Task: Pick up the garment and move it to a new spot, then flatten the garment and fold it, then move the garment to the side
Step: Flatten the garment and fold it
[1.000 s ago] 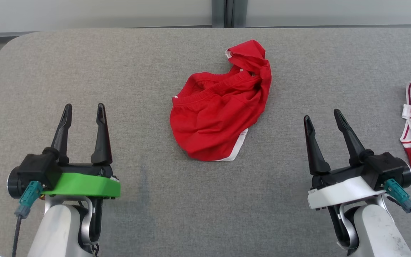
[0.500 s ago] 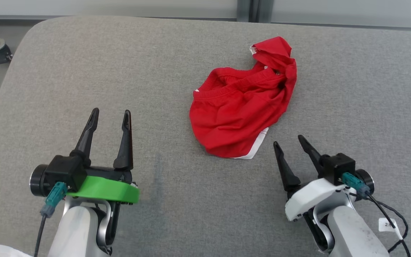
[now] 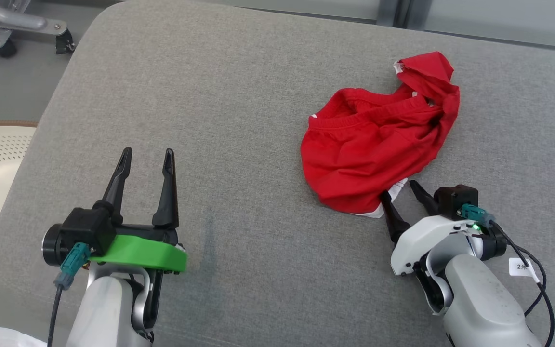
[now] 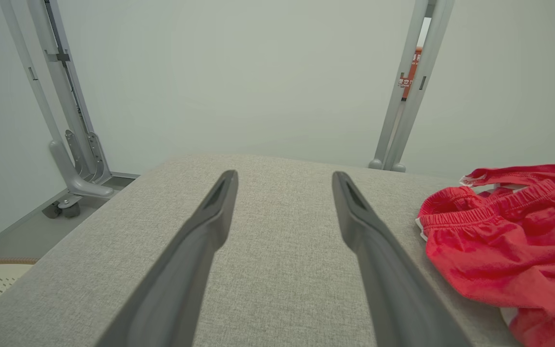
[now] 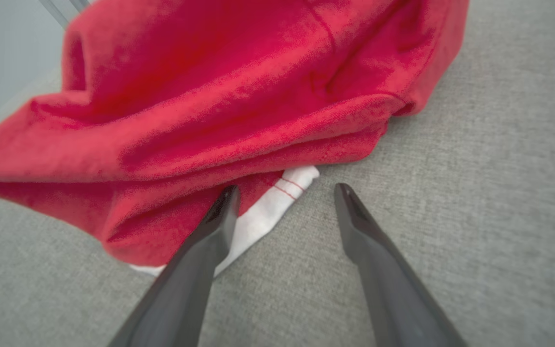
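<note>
One second on, the right end effector (image 3: 398,188) has reached the garment (image 3: 374,154).

Red garment (image 3: 378,149), shorts with elastic waistband and white trim, crumpled in a loose heap on grey table (image 3: 210,96), right of centre, unfolded.

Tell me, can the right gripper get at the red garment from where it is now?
Probably yes. The right gripper is open at the near white-trimmed edge of the red garment, one finger at the hem, nothing in between.
</note>
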